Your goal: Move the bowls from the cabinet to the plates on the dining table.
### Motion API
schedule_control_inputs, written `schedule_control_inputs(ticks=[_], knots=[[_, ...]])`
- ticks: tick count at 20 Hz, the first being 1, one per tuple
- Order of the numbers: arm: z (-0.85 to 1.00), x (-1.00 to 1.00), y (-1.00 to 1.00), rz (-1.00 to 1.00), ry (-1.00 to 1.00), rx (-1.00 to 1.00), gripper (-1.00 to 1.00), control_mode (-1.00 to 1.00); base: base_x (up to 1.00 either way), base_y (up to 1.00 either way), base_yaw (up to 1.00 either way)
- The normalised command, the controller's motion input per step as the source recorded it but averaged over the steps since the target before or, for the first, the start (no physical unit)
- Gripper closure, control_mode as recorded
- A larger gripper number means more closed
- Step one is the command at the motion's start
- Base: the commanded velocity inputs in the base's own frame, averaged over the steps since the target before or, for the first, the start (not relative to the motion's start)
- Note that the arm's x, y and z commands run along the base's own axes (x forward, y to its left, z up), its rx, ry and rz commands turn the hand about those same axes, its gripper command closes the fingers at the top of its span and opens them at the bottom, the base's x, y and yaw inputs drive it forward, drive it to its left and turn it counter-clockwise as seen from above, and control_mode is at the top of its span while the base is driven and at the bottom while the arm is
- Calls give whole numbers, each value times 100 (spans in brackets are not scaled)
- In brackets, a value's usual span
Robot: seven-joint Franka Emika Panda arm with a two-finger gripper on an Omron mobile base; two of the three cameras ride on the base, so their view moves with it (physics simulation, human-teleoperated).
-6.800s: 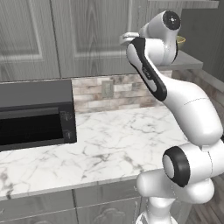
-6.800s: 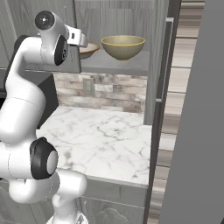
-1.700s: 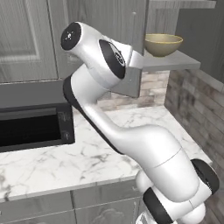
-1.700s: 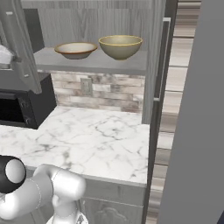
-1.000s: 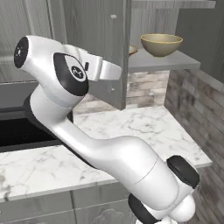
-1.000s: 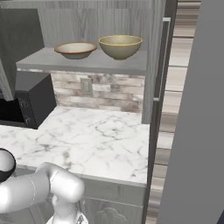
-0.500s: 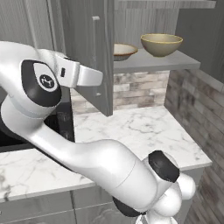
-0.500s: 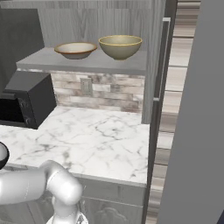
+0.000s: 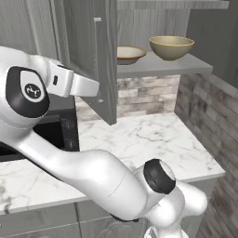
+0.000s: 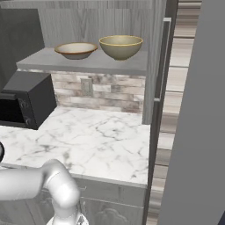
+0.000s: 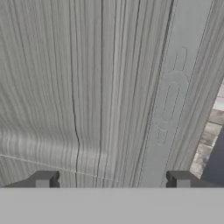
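**Cabinet door open, two bowls on the shelf**

At the top of the left base view, the tall grey wood-grain cabinet (image 9: 162, 11) stands with its panelled door (image 9: 93, 51) swung open toward the camera. On its plain grey shelf (image 9: 162, 69), upper right of that frame, sit two ceramic bowls: a deeper olive-tan one (image 9: 171, 47) and, just beside it to the left, a shallower one (image 9: 128, 53) partly hidden by the door edge.

In the right base view both bowls sit in the upper middle of the frame, above the white grey-veined marble counter (image 10: 96, 140). A black microwave (image 10: 24, 99) sits at left.

In the hand view, the gripper (image 11: 113, 180) faces the grey wood-grain door surface, its dark fingertips (image 11: 43, 179) spread wide apart at the bottom, holding nothing.
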Motion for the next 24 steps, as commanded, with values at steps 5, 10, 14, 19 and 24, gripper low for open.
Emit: schedule_control_inputs(ticks=[5, 10, 14, 19, 24], knots=[[0, -40, 0, 3, -12, -1, -100, -100, 0, 0, 0], [0, -51, -4, 5, -4, -3, -100, -100, 0, 0, 0], [-9, -41, -20, 13, 1, -8, -100, -100, 0, 0, 0], [-12, -38, -35, 17, 0, -7, -100, -100, 0, 0, 0], [-11, -34, -51, 21, 0, -5, -100, -100, 0, 0, 0]])
